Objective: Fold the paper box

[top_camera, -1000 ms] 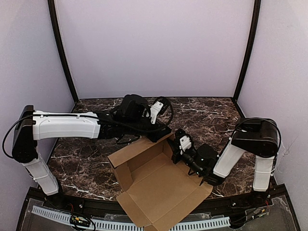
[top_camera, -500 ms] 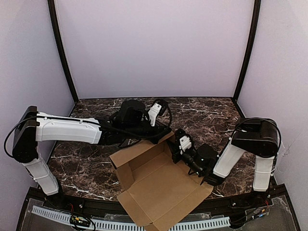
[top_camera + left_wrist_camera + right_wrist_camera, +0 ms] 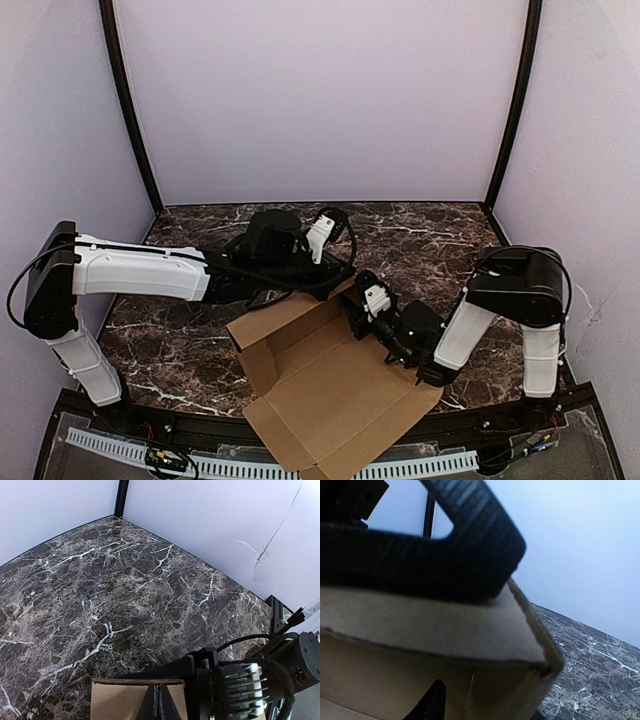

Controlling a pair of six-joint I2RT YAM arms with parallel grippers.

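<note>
Paper box [image 3: 330, 390], half-raised, at the table's [image 3: 440, 240] near middle. My left claw [image 3: 338, 278], fingers closed together, meets its far wall. My right claw [image 3: 355, 315] straddles the right wall; it is not clamped. Light, stiff, crease-prone cardboard, probably best pinched at wall edges beside the scored folds.

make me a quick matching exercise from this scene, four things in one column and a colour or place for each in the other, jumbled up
Things:
1. paper box
2. table
3. left gripper
4. right gripper

Colour or place:
a. dark marble with white veins
b. at the box's side wall, on the arm stretched from the right
c. plain brown
d. at the box's far corner, on the arm stretched from the left

Pairs: 1-c, 2-a, 3-d, 4-b
</note>
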